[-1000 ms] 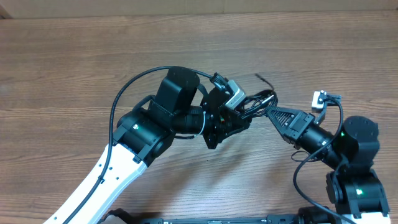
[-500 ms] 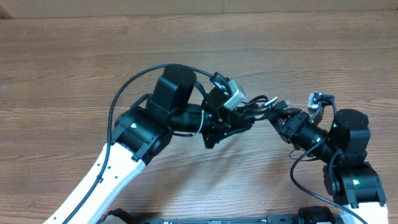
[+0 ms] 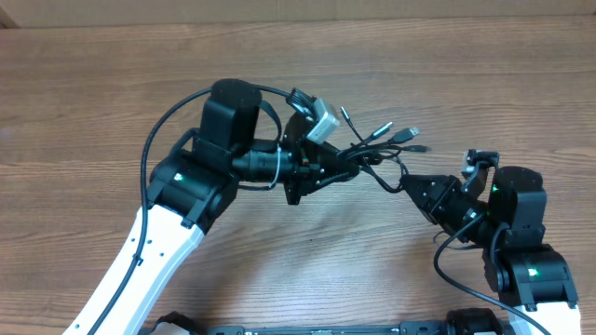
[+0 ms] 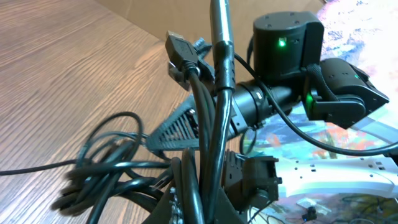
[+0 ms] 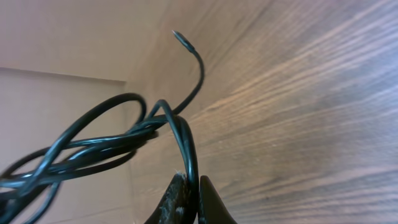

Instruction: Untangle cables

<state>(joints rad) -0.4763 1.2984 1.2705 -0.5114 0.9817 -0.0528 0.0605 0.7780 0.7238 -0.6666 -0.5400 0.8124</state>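
Holding the cables (image 3: 371, 154) between the two arms, the robot is in the middle of the job rather than near its end. The left pincer (image 3: 331, 169) is clamped tight on the thick part of the bundle. In the left wrist view the cords run up through it as a packed sheaf, with loose loops spilling to the left above the desk (image 3: 93, 93).

The right pincer (image 3: 408, 184) is closed narrow on a single strand (image 5: 188, 146). In the right wrist view that strand rises from the pinched fingertips (image 5: 180, 193), arches over, and runs back into the twisted mass.

What looks done so far:
- Several plug ends (image 3: 402, 136) fan out free above the bundle, one of them silver-tipped.
- One thin tail (image 5: 186, 43) curls clear of the rest.
- One strand has been singled out and drawn a little way to the right.

What looks left is most of the task:
- The cords between the two pincers cross and wrap each other in a dense knot.
- Only one cable lies separate on the desk so far.
- Each cord will probably need to be pulled out in turn.
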